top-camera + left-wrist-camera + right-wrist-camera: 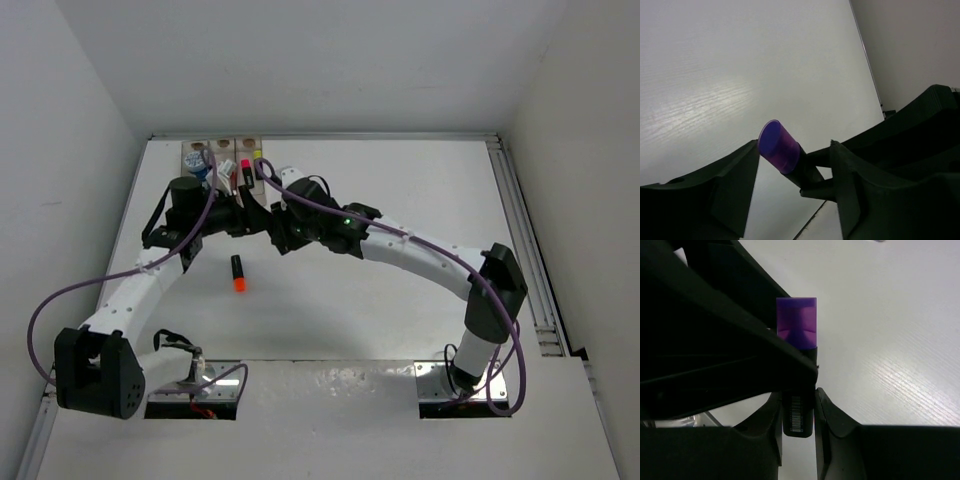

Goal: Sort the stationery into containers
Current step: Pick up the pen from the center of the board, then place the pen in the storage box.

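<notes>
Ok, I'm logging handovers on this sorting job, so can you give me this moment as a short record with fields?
held item: purple-capped black highlighter
right gripper: closed on its barcoded body
left gripper: open, fingers either side of the purple cap
loose item: orange-capped black highlighter, lying on the white table
container: tan wooden three-slot tray, far left, holding some stationery

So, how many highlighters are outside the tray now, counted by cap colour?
Orange-capped highlighter: 1, lying on the table.
Purple-capped highlighter: 1, held in the right pincer.
Total: 2.
</notes>
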Robot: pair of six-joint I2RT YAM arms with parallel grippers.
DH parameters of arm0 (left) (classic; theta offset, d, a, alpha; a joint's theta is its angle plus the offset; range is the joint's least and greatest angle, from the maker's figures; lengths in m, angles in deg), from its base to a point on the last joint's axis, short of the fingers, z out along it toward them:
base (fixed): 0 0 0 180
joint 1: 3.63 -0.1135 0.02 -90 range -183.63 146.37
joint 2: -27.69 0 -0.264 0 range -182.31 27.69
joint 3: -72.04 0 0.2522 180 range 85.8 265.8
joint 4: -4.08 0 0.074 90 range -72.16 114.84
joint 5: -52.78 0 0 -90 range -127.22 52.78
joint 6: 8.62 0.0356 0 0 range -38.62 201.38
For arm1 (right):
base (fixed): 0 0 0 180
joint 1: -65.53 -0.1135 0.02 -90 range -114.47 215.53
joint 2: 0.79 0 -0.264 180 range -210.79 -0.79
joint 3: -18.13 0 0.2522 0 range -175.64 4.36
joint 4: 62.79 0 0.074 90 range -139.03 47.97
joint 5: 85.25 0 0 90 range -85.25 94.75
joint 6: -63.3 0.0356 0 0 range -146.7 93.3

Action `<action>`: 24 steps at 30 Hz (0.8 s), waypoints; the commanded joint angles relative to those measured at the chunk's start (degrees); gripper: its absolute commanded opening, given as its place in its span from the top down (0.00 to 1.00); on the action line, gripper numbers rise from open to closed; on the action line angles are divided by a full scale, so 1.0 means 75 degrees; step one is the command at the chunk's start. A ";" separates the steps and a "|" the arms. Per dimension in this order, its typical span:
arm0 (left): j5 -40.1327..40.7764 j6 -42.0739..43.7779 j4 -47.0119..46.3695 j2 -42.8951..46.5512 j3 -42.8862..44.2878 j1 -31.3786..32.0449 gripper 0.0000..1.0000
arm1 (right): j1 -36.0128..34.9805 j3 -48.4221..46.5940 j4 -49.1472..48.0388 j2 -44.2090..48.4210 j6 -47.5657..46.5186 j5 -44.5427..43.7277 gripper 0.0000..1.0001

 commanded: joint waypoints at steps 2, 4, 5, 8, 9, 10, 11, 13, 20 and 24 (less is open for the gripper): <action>0.0269 -0.0137 -0.0363 -0.0194 0.0310 0.0168 0.41 | -0.0031 -0.0445 0.0019 0.0107 -0.0042 -0.0070 1.00; 0.0246 -0.0091 -0.0351 -0.0276 0.0345 0.0192 0.55 | -0.0031 -0.0468 0.0043 0.0107 -0.0042 -0.0082 1.00; 0.0234 -0.0079 -0.0351 -0.0299 0.0357 0.0192 0.61 | -0.0043 -0.0491 0.0043 0.0095 -0.0053 -0.0094 1.00; 0.0234 -0.0043 -0.0269 -0.0440 0.0555 0.0098 0.85 | -0.0031 -0.0573 0.0089 0.0060 -0.0274 -0.0269 0.95; 0.0281 -0.0055 -0.0141 -0.0544 0.0638 0.0040 0.94 | -0.0031 -0.0608 0.0148 0.0072 -0.0450 -0.0467 0.88; 0.0339 -0.0043 -0.0012 -0.0638 0.0778 -0.0065 0.98 | 0.0004 -0.0632 0.0206 0.0083 -0.0626 -0.0469 0.74; 0.0665 0.0224 0.0569 -0.0964 0.1371 -0.0275 1.00 | 0.0155 -0.0528 0.0276 0.0199 -0.0976 -0.0597 0.51; 0.1146 0.1052 0.1262 -0.1480 0.2227 -0.0580 1.00 | 0.0459 -0.0143 0.0300 0.0411 -0.1387 -0.0121 0.38; 0.3420 0.2207 0.2520 -0.4407 0.6082 -0.1027 1.00 | 0.2661 0.1614 0.0020 0.1489 -0.0816 0.1966 0.34; 0.3678 0.2311 0.2637 -0.5664 0.7293 -0.0992 1.00 | 0.3062 0.2297 -0.0156 0.2051 -0.0827 0.2296 0.34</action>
